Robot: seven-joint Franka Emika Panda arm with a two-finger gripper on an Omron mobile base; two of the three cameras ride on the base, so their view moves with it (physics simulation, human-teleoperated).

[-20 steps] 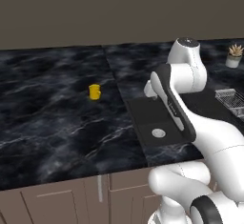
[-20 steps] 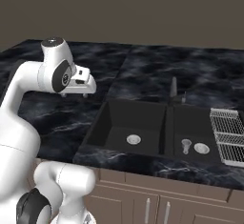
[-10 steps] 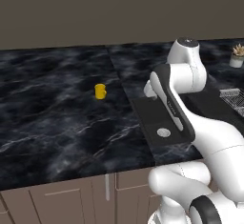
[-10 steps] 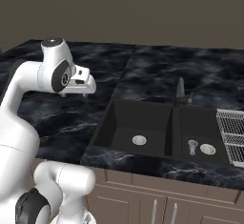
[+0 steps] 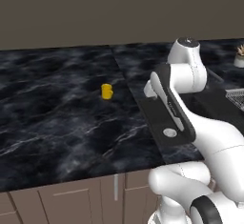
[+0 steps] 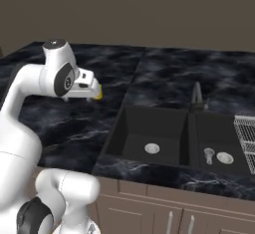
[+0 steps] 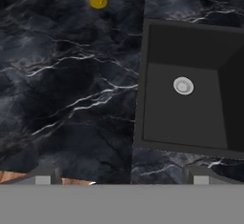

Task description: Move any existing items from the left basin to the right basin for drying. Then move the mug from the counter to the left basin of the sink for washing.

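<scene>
While the mug (image 5: 107,91) stands upright and alone on the counter (image 5: 57,118), left of centre in the left base view and at the top edge of the hand view, nothing touches it. It sits well apart from the sink (image 6: 174,133), which fills the centre and right of the right base view. The left basin (image 6: 152,136) shows only its silver drain on a bare black floor, so the first part of the task appears to need no lifting, or is already settled. A small pale object (image 6: 209,154) stands in the right basin (image 6: 219,146) beside that basin's drain; what it is cannot be told. The faucet (image 6: 197,96) rises behind the dividing wall, and a wire rack (image 6: 246,138) lies at the right edge. The gripper (image 7: 121,175) hangs above the counter's front edge with its jaws spread wide and holding nothing, its fingertips (image 7: 45,176) low in the hand view, which suits an approach to the mug. Judging by this, the next step is a reach toward the upper left of the hand view.
</scene>
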